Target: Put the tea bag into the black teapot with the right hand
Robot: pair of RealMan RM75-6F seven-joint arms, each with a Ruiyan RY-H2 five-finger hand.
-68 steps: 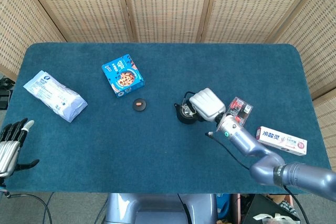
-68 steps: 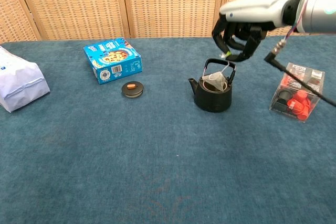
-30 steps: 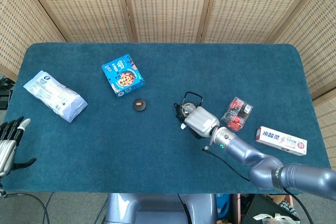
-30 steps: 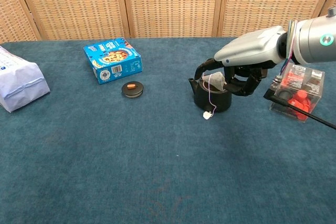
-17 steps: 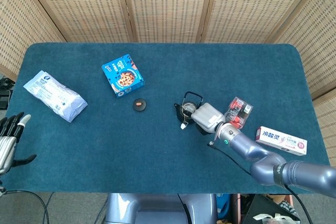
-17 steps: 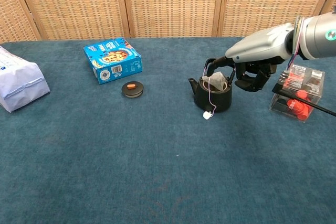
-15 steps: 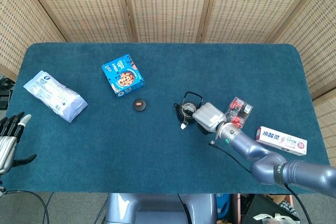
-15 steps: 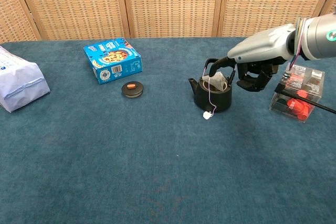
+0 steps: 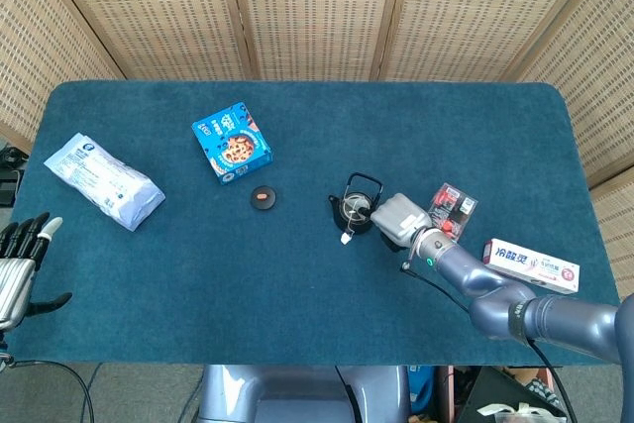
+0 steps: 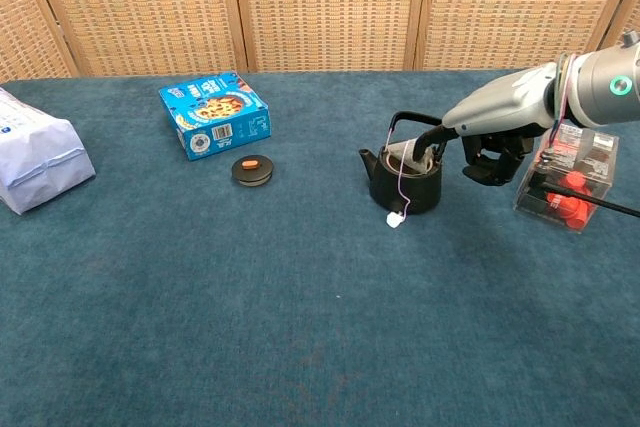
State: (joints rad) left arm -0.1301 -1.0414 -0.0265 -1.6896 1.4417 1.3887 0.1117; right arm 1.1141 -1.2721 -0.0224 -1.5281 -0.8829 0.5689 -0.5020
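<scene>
The black teapot (image 9: 354, 208) (image 10: 405, 185) stands right of the table's middle with its handle up. The tea bag (image 10: 408, 157) sits in its opening. Its string runs over the front rim, and the white tag (image 10: 396, 218) (image 9: 346, 238) lies on the cloth. My right hand (image 9: 398, 217) (image 10: 492, 152) hovers just right of the pot, holding nothing, with fingers loosely curled downward and the index finger reaching into the pot's opening, at the tea bag. My left hand (image 9: 20, 269) hovers at the table's near left edge with fingers spread, empty; only the head view shows it.
A round black lid with an orange knob (image 10: 252, 168) lies left of the pot, a blue cookie box (image 10: 214, 114) behind it. A clear box of red pieces (image 10: 568, 179) stands close to my right hand. A toothpaste box (image 9: 531, 264) and a white bag (image 9: 104, 181) lie at the sides.
My right hand came down from above the pot, let go of the string and drew off to the right. The tea bag stays in the pot, its tag now on the cloth.
</scene>
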